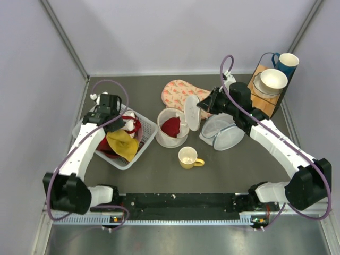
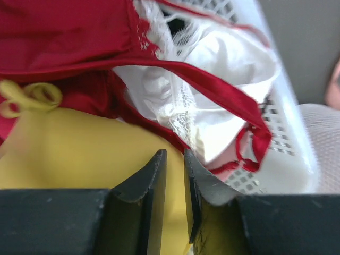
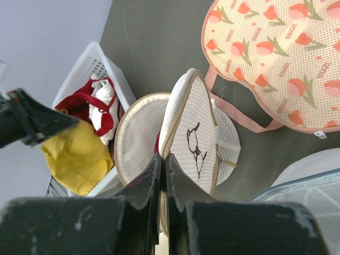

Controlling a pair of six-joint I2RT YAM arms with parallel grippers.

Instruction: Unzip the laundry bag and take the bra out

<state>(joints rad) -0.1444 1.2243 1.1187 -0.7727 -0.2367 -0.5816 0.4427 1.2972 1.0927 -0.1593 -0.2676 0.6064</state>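
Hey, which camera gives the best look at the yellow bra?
Top external: the bra lies in the basket with most of its outline visible. Left wrist sees only a close yellow patch of it behind the left pincer. Right wrist shows it small, at lower left.

Even, soft light — left wrist view blurred close up

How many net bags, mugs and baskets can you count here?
Net bags: 3 (cream bag, pink bag, grey bag)
Mugs: 2 (yellow mug, blue mug)
Baskets: 1 (white basket)
Total: 6
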